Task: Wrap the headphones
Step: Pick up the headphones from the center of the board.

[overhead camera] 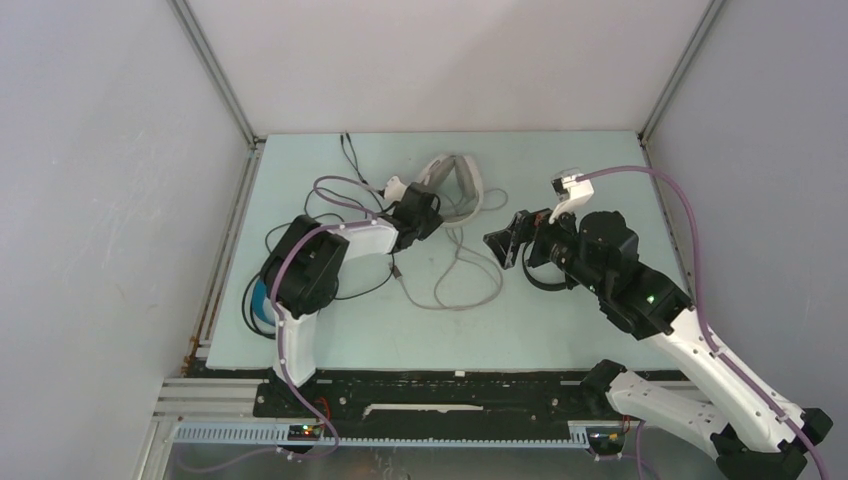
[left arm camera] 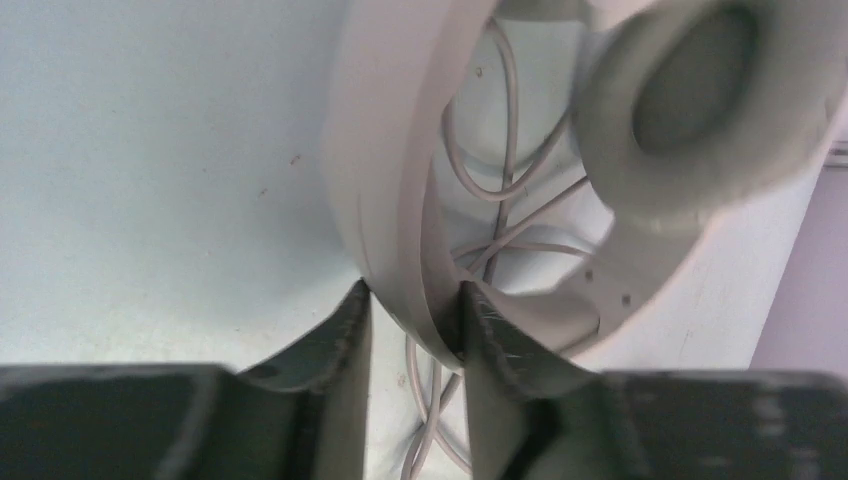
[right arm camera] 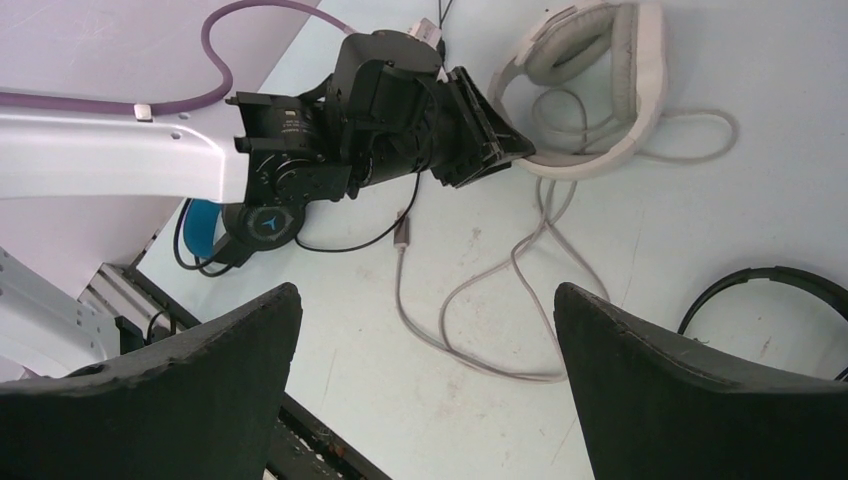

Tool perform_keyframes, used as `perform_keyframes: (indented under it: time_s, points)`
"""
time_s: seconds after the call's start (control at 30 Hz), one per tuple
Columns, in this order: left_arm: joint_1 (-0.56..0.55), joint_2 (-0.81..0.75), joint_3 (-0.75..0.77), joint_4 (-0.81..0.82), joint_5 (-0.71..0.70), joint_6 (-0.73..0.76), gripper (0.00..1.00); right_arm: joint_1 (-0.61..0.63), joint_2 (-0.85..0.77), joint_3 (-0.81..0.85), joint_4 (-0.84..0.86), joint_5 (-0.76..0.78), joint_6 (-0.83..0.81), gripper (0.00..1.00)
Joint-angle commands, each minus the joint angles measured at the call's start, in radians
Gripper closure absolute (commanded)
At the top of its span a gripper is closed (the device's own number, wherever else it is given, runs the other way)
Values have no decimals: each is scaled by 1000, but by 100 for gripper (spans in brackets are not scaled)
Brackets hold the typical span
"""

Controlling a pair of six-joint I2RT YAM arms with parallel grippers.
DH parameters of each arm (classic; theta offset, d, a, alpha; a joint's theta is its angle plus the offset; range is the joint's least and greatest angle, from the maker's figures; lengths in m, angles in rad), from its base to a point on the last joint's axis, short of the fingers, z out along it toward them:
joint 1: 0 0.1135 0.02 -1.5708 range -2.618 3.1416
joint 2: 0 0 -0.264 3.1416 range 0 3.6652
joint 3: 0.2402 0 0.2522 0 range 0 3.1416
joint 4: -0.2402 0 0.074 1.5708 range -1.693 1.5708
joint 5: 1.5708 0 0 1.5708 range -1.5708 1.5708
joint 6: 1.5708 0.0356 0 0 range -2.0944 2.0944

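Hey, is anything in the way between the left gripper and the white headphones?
Nothing visible. The left gripper has the white-grey headphones by the headband, with one finger on each side of it. Only their own cable loops behind the band.

We cannot read any words or numbers. We only see a small pale three-point mark on the left arm.

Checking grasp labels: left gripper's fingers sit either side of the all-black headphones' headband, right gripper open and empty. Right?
Not quite. The left gripper has its fingers either side of the headband of the white-grey headphones, not the all-black pair; the left wrist view shows it. The right gripper is open and empty, as stated.
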State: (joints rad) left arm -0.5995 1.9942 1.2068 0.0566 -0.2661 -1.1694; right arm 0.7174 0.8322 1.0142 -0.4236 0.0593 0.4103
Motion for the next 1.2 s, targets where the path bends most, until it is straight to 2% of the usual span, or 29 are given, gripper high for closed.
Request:
perform_keyframes:
  time_s: [0.0,0.07,0.3,0.57,0.77,0.87,1.03,1.17]
  points:
    - [14,-7,57,-2,-29,47,73,-3,10,7,51,-13,1,2]
    - [15,-32,69,-14,-37,87,82,-4,17,7,55,-13,0,2]
    - [15,-166,115,-112,-112,278,100,-2,68,6,87,-43,3,2]
    - [16,-329,153,-205,-164,529,100,-8,119,7,144,-48,-16,2]
    - [15,-429,184,-309,-114,705,100,-40,155,7,188,-48,-63,2]
    - [15,-475,197,-382,-89,778,100,-74,160,7,231,-115,-95,3]
    - [15,-553,213,-484,-5,936,100,-99,180,11,319,-195,-328,2]
    - [15,-594,247,-593,21,1010,100,-128,201,24,370,-258,-405,2]
